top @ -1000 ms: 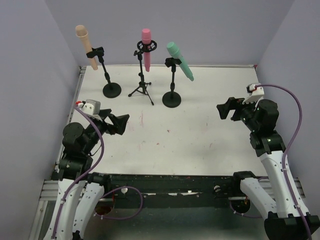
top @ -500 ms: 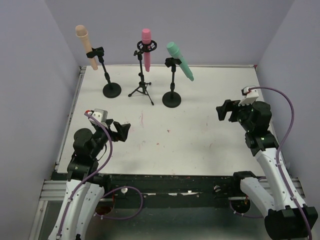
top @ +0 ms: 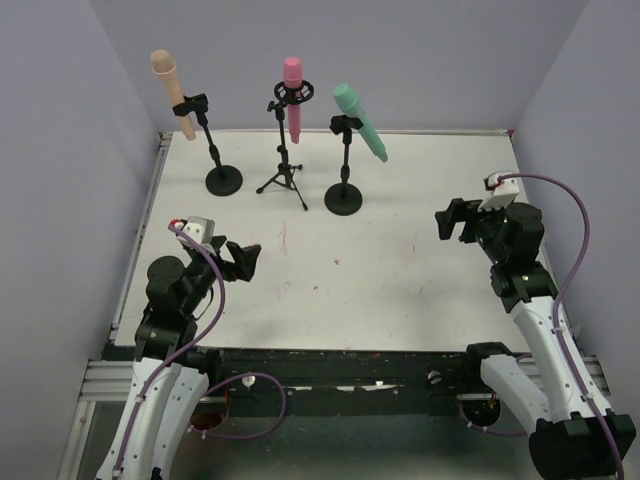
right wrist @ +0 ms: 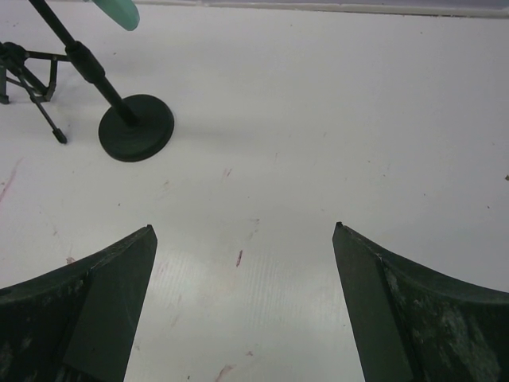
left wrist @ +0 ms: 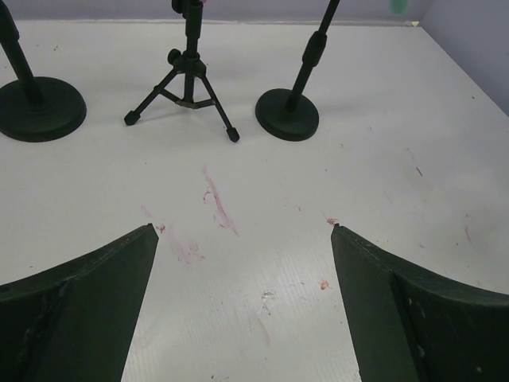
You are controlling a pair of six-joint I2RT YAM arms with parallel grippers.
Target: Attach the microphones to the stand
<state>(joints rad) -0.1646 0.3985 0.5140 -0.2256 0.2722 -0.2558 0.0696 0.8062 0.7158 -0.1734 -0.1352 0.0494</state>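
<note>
White table [top: 400, 260], black claws. The left claw [top: 245, 262] at eight o'clock has its fingers spread wide and holds nothing. The right claw [top: 447, 222] at three o'clock is spread wide too and touches nothing. Far off at twelve o'clock, the peach microphone [top: 166, 80], pink microphone [top: 293, 85] and teal microphone [top: 358, 120] sit clipped in black stands [top: 343, 198].

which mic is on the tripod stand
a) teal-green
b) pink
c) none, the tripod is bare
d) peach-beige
b: the pink microphone stands upright in the holder of the tripod stand, while the peach-beige microphone and the teal-green microphone are clipped to round-base stands.
</note>
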